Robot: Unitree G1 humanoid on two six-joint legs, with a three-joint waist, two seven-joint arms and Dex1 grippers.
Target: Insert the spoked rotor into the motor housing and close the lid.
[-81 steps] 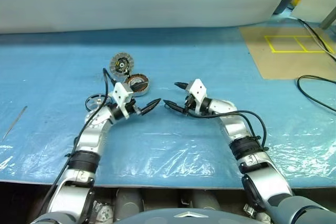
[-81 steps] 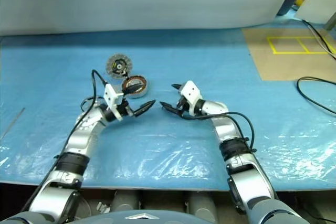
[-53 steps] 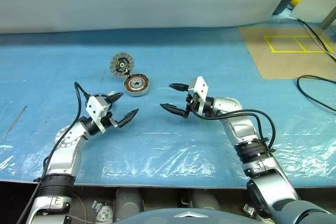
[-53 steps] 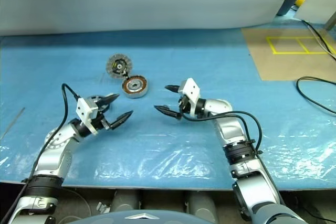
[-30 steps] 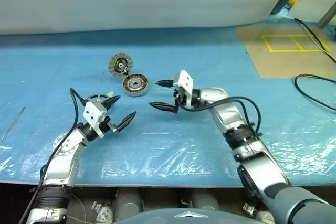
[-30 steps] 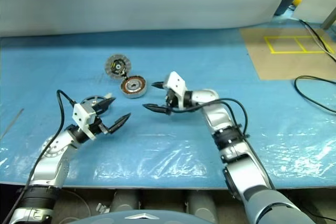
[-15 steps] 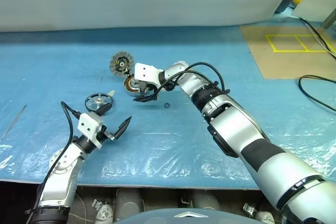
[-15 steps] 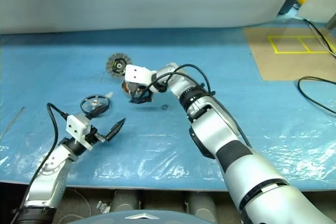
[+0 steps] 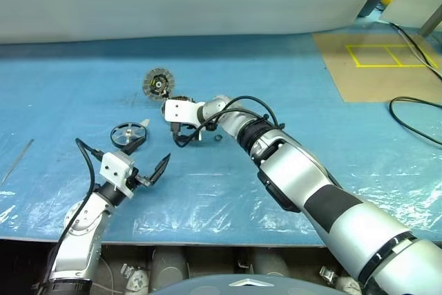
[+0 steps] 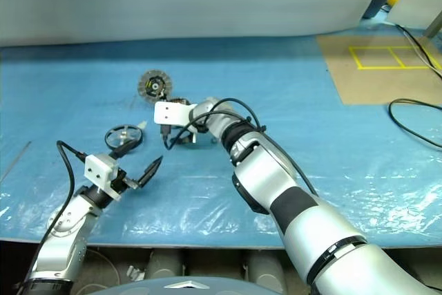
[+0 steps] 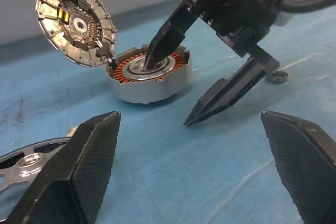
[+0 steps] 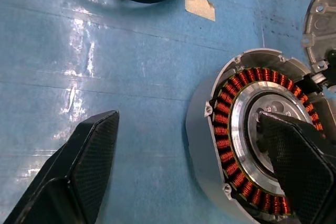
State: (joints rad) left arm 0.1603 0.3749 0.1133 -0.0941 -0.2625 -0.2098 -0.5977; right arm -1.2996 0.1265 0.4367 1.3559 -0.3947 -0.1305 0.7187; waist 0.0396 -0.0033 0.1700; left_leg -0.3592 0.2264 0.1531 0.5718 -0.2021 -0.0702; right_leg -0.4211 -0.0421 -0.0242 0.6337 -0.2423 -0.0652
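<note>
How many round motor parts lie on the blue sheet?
3. The silver housing with copper-orange windings sits at the right gripper; the ribbed silver lid disc leans up behind it; the dark spoked rotor lies apart, to the left. A tiny ring also lies nearby.

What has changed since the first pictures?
The right gripper swung left to the housing, one finger now in its centre. The left gripper pulled back toward the robot, uncovering the rotor. Both stay open, empty. Rotor, housing and lid unmoved.
</note>
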